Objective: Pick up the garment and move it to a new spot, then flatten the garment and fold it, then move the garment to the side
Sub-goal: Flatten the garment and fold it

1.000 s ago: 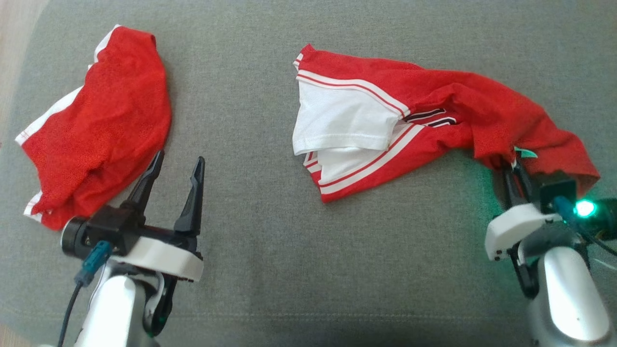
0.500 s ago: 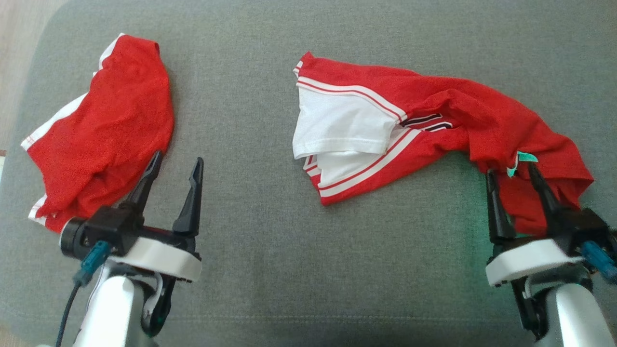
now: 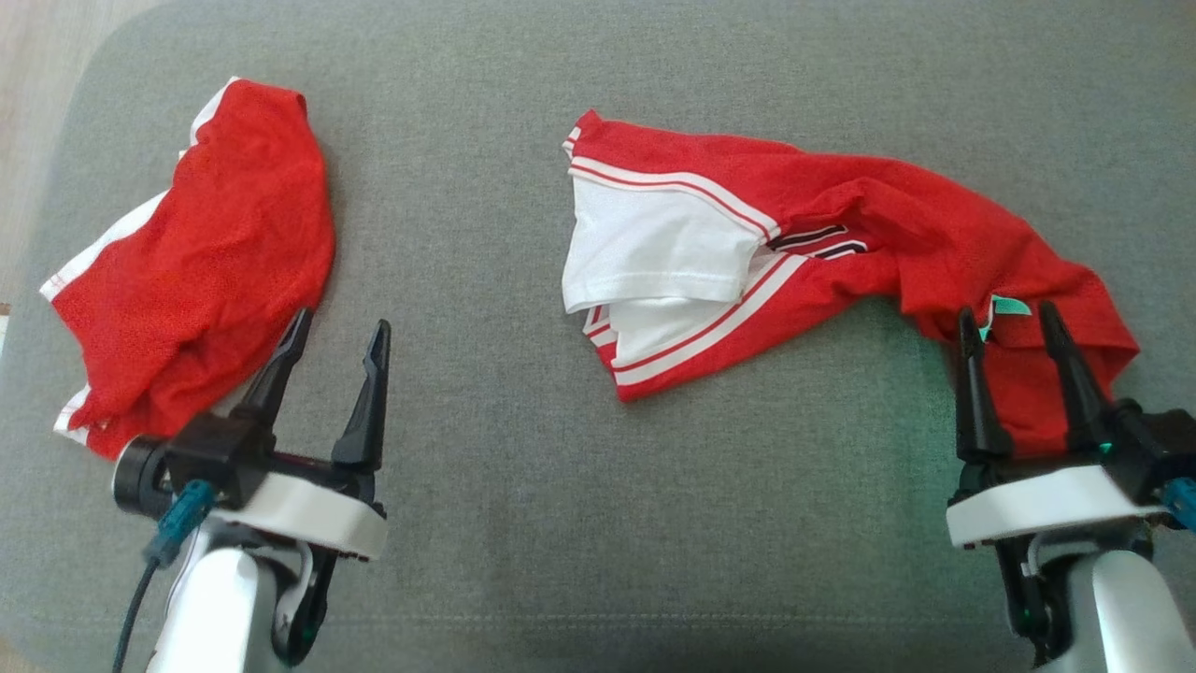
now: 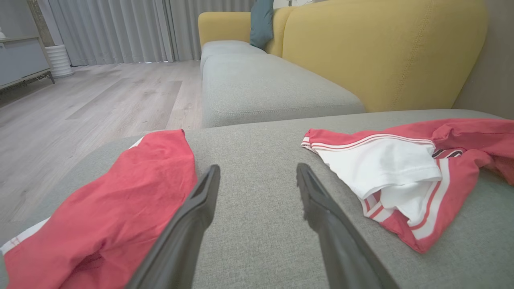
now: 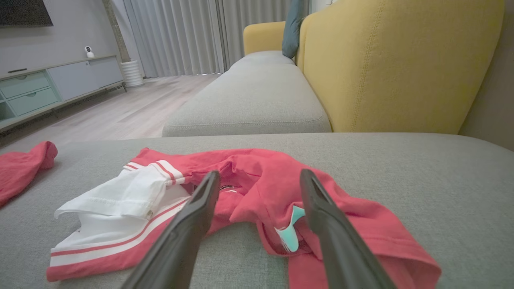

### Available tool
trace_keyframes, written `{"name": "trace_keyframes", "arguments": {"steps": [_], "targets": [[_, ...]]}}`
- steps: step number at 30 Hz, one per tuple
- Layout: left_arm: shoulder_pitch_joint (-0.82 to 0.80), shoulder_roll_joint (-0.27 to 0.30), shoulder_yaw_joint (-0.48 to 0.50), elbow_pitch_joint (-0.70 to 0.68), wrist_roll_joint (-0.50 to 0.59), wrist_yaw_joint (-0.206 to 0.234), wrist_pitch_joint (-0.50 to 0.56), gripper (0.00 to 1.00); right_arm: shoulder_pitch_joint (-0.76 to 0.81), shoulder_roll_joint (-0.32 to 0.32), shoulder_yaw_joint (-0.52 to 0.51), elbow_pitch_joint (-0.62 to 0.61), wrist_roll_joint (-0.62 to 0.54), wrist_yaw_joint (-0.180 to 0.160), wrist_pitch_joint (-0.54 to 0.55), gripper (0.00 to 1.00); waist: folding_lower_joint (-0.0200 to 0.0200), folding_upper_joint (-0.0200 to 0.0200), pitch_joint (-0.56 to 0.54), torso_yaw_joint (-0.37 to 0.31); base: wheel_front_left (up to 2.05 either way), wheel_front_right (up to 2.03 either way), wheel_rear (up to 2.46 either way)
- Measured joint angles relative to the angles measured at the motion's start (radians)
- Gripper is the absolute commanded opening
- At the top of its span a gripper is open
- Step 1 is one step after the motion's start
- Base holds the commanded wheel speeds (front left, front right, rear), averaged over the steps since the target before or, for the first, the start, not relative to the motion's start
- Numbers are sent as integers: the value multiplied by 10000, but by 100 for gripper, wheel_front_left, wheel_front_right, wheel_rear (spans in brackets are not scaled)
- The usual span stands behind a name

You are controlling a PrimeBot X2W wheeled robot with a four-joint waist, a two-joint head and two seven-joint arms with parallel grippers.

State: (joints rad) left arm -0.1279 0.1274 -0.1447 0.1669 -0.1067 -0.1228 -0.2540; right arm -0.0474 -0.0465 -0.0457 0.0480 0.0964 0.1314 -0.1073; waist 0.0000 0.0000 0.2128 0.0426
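Matt red-and-white knit garment (image 3: 934,234) on coarse grey woven cushion (image 3: 486,467); left pincer fingers (image 4: 192,224) seemingly matt black plastic.

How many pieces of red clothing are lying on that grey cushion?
2. A mostly red garment lies at the left, next to the left hand. A red-and-white striped garment stretches from the middle to the right hand. None looks hidden.

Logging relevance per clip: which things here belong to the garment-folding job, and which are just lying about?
Job: red-and-white garment, crumpled by the open right gripper; grey cushion under it.
Lying about: plain red garment beside the open left gripper; yellow sofa; teal pillow.
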Motion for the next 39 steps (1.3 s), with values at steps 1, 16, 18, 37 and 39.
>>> {"name": "trace_keyframes", "arguments": {"steps": [1,16,18,37,39], "targets": [[-1,4,-2,-6,12,0,0,100,-2,0,-2,33,0,0,-2,100,0,0,6,6,0,0,0],[-9,23,-6,-52,13,0,0,100,-35,2,0,305,96,0,-176,100,0,0,104,-53,0,0,0],[-12,23,-6,-56,13,0,0,100,-40,2,-12,313,96,0,-198,100,0,0,135,-52,0,0,0],[-223,17,-4,-69,86,-2,0,100,-854,19,-1436,2487,1256,0,288,100,0,0,451,-47,0,0,0],[-260,15,-10,-71,86,-4,0,100,-1017,19,-1411,2748,1260,0,282,100,0,0,491,-25,0,0,0]]}}
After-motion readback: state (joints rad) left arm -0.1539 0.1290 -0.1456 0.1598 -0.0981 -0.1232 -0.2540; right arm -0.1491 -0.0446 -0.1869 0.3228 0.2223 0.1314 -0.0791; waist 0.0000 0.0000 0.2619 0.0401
